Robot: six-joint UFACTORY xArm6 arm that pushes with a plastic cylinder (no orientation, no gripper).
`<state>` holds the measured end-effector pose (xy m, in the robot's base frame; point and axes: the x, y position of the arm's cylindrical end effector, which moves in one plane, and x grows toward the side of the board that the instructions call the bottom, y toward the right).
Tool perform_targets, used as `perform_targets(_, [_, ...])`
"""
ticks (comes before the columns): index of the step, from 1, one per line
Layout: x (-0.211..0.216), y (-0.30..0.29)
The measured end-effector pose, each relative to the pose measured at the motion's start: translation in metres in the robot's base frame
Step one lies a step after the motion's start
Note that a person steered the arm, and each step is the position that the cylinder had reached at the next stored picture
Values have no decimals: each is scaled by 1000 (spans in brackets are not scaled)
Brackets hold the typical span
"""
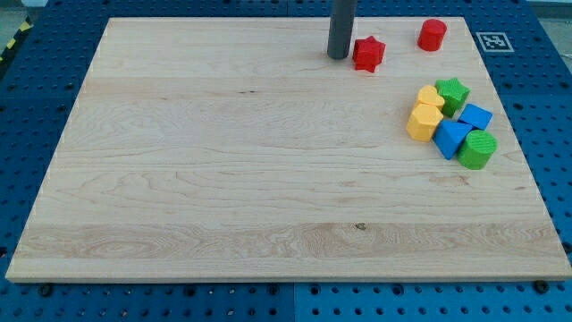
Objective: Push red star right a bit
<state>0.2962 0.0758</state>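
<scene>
Now, tip: my tip (339,57) is sitting just to the view's left of the red star (368,54), close against it or touching; I cannot tell which.
Hand: there is none here, only a straight dark rod, so nothing is being held.
Star: it is lying near the view's top edge of the tabletop (223,179), with a red cylinder (433,34) further to the view's right.
Push: I am judging a short, slow nudge toward the view's right, through the star's middle so it is not spinning, stopping well short of the cylinder.
Surface: pale, smooth wood grain, likely sliding easily.
Others: yellow (424,116), green (453,93) and blue (463,130) blocks are clustering lower right, matte and chunky, well apart from the star.
</scene>
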Motion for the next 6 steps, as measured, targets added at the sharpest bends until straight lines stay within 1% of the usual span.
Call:
perform_targets(1, [4,2])
perform_targets(3, [-4,-18])
perform_targets(4, [-4,-10])
perform_targets(6, [-4,35])
